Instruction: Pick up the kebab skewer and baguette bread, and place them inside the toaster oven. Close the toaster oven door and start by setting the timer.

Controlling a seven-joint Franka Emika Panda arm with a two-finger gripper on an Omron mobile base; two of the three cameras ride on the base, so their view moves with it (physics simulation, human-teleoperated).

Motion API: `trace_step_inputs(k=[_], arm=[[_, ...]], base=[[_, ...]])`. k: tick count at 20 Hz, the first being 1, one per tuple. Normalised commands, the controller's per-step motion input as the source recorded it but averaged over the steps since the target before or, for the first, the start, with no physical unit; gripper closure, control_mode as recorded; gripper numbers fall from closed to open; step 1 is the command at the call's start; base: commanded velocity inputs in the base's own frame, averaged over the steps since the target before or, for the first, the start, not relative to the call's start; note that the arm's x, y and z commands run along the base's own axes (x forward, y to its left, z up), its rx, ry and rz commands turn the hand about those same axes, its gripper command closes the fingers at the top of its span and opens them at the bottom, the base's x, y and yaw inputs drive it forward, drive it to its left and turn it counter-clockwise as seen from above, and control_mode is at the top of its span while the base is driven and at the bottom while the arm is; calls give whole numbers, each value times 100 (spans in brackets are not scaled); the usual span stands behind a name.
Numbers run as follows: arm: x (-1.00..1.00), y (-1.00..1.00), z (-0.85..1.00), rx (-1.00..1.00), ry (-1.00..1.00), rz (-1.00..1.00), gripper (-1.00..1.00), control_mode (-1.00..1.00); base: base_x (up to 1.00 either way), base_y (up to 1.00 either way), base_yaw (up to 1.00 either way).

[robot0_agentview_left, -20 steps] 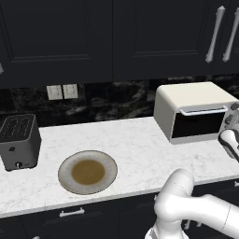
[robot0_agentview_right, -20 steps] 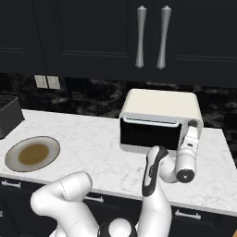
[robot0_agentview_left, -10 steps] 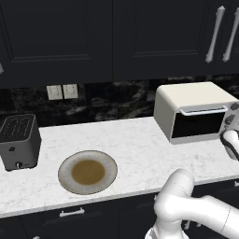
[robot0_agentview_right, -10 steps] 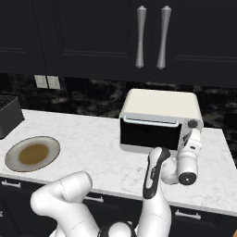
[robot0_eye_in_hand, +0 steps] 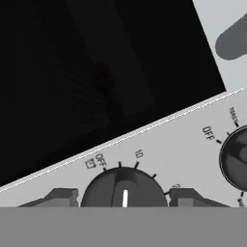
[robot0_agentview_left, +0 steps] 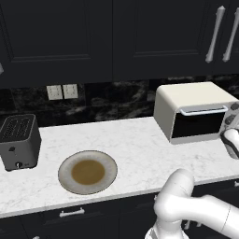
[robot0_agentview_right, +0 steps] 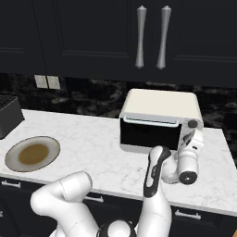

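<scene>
Hand view: gripper [robot0_eye_in_hand: 124, 195] up close against toaster oven [robot0_eye_in_hand: 183, 144] control panel, jaws spread wide, one finger tip [robot0_eye_in_hand: 60, 195] on either side of timer knob [robot0_eye_in_hand: 123, 185], knob between them, contact not clear. White pointer mark on knob aimed toward camera top; OFF and 10 printed just beyond the jaws. Second knob [robot0_eye_in_hand: 236, 159] off to one side, well outside the jaws. Dark glass of toaster oven door [robot0_eye_in_hand: 96, 72] farther ahead of the jaws. Right base view: gripper [robot0_agentview_right: 194, 139] at oven's right front, door [robot0_agentview_right: 150, 134] shut, handle bar [robot0_agentview_right: 150, 122] along its top. Left base view: empty-looking plate [robot0_agentview_left: 87, 172] with brown center and dark toaster [robot0_agentview_left: 18, 141], both far from the jaws. Skewer and bread not discernible through glass.
</scene>
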Motion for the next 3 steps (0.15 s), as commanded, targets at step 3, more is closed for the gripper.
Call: trace_step_inputs(k=[3], arm=[[-1,0,0,13,0,-3,100,-100]], base=[[0,0,0]])
